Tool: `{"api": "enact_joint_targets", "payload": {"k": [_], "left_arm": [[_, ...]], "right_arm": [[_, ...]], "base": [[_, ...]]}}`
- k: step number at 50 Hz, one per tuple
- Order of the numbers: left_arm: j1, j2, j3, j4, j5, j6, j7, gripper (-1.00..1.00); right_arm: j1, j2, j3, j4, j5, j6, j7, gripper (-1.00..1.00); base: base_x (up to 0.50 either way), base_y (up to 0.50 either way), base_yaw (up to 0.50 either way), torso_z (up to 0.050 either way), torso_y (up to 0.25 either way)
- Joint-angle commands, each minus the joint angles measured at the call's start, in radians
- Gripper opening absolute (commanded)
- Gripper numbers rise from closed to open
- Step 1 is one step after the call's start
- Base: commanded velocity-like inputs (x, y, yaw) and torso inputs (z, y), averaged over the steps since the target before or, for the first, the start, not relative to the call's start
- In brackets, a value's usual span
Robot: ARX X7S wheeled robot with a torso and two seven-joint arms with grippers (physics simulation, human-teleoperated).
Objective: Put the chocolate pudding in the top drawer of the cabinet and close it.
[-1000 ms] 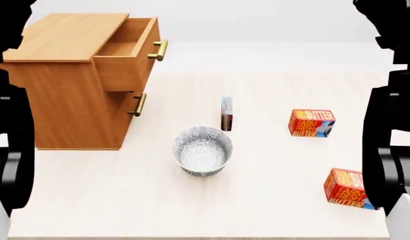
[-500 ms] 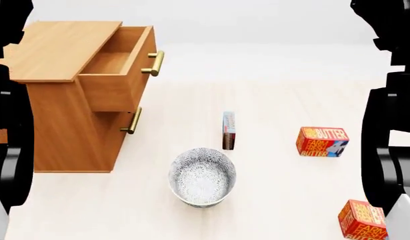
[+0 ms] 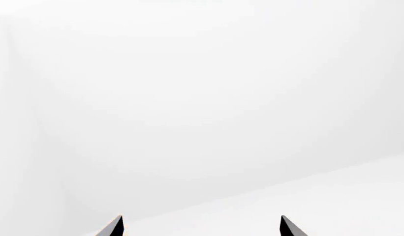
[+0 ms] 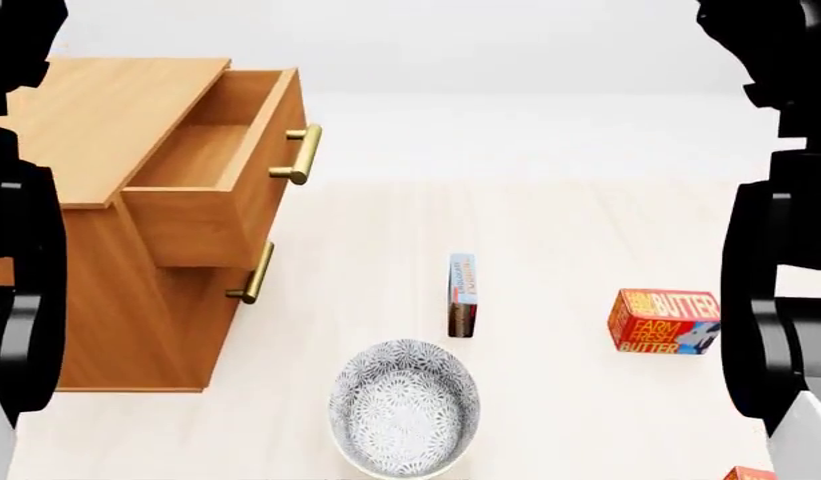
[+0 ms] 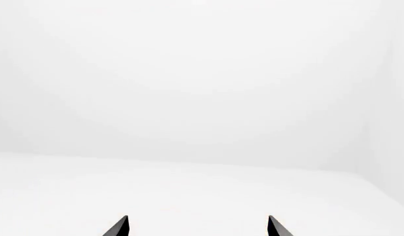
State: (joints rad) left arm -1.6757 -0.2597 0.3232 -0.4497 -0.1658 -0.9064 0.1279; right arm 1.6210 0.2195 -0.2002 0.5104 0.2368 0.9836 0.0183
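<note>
The chocolate pudding (image 4: 462, 294) is standing on its thin edge right around the middle of the head frame, on the table (image 4: 570, 230), just above the patterned bowl (image 4: 405, 407); the cabinet (image 4: 103, 230) is filling the left side with its top drawer (image 4: 210, 170) already sitting pulled out, so there's room to drop it in. Both wrist views are showing nothing but blank white; the left gripper (image 3: 200, 227) and right gripper (image 5: 196, 227) are both spread wide with nothing between the tips. Looks to me like a light, stiff little carton, probably a bit slick and tippy balanced like that; I'd be pinching it across the two broad faces from above. A butter box (image 4: 664, 321) is sitting off to the right, well apart.
</note>
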Motion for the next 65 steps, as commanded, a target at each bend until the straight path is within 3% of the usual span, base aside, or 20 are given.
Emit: {"api": "enact_joint_targets", "payload": {"k": [1, 39, 58, 65], "left_arm": [[-0.001, -0.001, 0.006, 0.002, -0.002, 0.001, 0.002, 1.00], [-0.014, 0.002, -0.003, -0.014, -0.018, -0.014, -0.007, 1.00], [-0.007, -0.001, 0.012, -0.008, -0.022, -0.023, -0.002, 1.00], [-0.006, -0.016, 0.051, 0.015, -0.041, -0.125, 0.049, 1.00]], "right_arm": [[-0.007, 0.001, 0.008, -0.007, 0.009, 0.001, 0.005, 1.00], [-0.021, 0.003, 0.013, -0.017, 0.034, 0.026, 0.010, 1.00], [-0.034, 0.005, 0.007, -0.021, 0.043, 0.026, 0.008, 1.00], [-0.043, 0.006, 0.005, -0.024, 0.046, 0.027, 0.008, 1.00]], "base": [[0.00, 0.00, 0.00, 0.000, 0.000], [0.03, 0.00, 0.00, 0.000, 0.000], [0.00, 0.00, 0.00, 0.000, -0.156], [0.00, 0.00, 0.00, 0.000, -0.015]]}}
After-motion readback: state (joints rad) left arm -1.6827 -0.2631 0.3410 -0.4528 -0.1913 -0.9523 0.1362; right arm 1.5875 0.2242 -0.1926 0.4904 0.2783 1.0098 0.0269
